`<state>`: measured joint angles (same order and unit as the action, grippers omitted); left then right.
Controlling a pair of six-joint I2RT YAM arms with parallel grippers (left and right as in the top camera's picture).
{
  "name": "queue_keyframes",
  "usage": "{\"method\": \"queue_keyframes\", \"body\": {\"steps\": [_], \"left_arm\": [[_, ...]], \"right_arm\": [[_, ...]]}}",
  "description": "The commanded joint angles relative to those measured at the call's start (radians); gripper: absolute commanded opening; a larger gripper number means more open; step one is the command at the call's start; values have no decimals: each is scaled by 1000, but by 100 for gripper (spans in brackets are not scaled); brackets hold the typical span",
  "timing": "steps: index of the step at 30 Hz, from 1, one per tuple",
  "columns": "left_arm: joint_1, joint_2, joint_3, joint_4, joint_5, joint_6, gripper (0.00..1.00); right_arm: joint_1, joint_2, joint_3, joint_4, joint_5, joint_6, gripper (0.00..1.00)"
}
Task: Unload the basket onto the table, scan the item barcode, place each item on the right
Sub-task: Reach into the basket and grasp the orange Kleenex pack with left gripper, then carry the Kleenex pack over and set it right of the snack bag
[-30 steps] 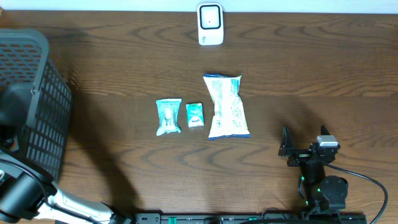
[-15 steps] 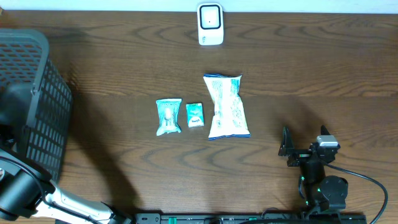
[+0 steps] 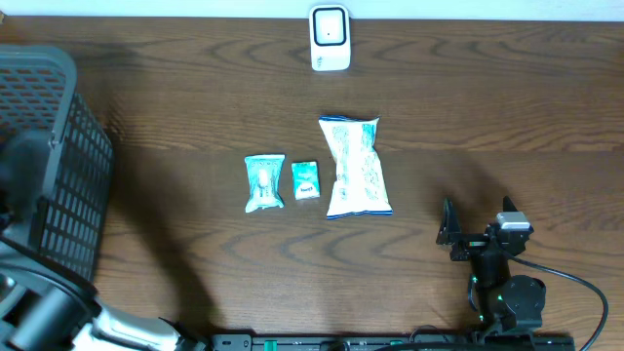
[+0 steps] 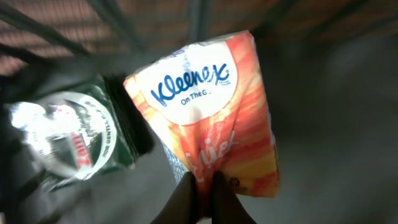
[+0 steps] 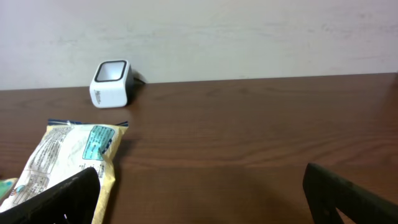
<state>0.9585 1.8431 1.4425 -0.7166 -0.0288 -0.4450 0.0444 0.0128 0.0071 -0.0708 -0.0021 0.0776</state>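
Left gripper (image 4: 200,182) is closed on the Kleenex pack (image 4: 211,118) at its near end, long axis pointing away from the gripper; right gripper (image 5: 202,186) is open.

Overhead straight down; right wrist shares scanner (image 5: 111,83).

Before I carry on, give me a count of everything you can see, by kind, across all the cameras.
Packets on the table: 3 (teal pouch, small teal packet, white-and-blue bag)
Packs in the left wrist view: 2 (orange Kleenex pack, green-labelled packet)
Scanner: 1
Basket: 1
Total: 7
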Motion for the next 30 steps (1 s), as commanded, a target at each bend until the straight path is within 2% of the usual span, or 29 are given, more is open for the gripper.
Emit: {"method": "queue_keyframes", "body": {"steps": [1,5,7,10,12,19,24,28,30], "left_arm": [[0,-170,2,8,37,-69,7],[-5,-312,2,17,235,-129,7],[-49,-402,2,45,430,-137,7],[-124,-486,2,47,525,-136,7],[-183,-538,2,45,526,-124,7],[-520,-693,2,-10,500,6,7],[-777,-666,-32,-113,416,35,7],[-970,-594,-93,-111,360,41,7],[-1077,-525,-114,-113,288,41,7]], "right_arm": [[10,-2,-2,-4,-1,-12,99],[10,-2,-2,-4,-1,-12,99],[10,-2,-2,-4,-1,-12,99],[10,-2,-2,-4,-1,-12,99],[10,-2,-2,-4,-1,-12,99],[10,-2,-2,-4,-1,-12,99],[10,-2,-2,-4,-1,-12,99],[10,-2,-2,-4,-1,-12,99],[10,-2,-2,-4,-1,-12,99]]}}
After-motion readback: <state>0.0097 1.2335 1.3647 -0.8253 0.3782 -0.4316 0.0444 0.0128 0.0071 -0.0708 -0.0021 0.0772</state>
